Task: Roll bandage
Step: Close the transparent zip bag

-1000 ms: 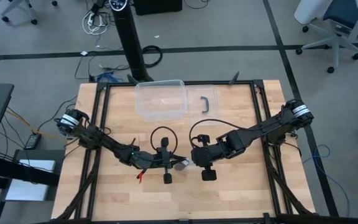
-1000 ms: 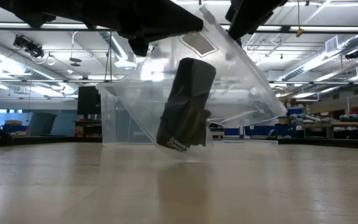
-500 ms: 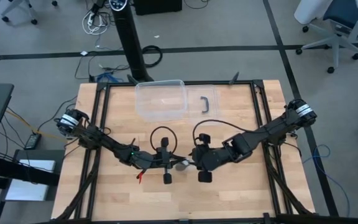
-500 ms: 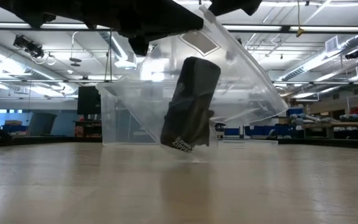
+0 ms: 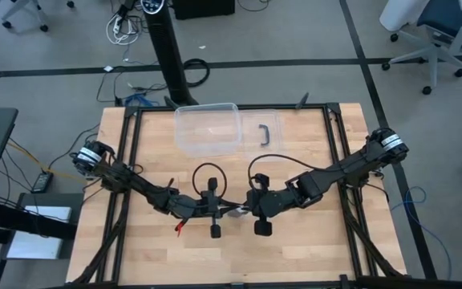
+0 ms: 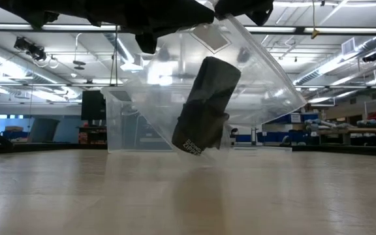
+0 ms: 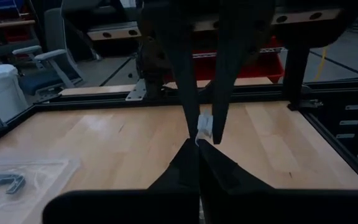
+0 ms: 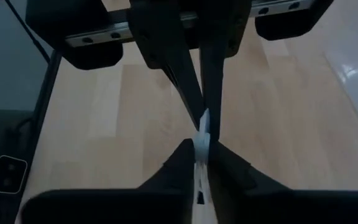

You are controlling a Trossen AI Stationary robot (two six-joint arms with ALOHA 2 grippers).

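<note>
The bandage [image 6: 204,108] is a black roll inside a clear plastic bag [image 6: 260,85]. The bag hangs over the middle of the table. In the low view the roll leans with its top toward the right. My left gripper [image 5: 224,211] and my right gripper [image 5: 244,210] meet tip to tip above the bag, and both are shut on its upper edge. A small whitish bit of the plastic [image 5: 234,212] shows between them in the high view. My left gripper pinches the bag's upper edge [image 7: 201,132] between its two shut fingers, reaching in level from the table's left. The bag hangs below it. My right gripper pinches the same edge [image 8: 202,130] between its fingertips. It comes from the table's right, slanting down. The bag hangs below with the roll in it, and its right side is drawn up.
A clear plastic box [image 5: 207,128] stands at the table's far side, left of the middle. A black handle [image 5: 266,133] lies just to its right. Black frame rails [image 5: 339,160] run along the table's edges. Bare wood lies near the front edge.
My right gripper has edged toward the left gripper and tipped. The bag's right side has swung upward. The roll inside has shifted a little up and to the right in the low view and leans further over. My left gripper has kept still.
</note>
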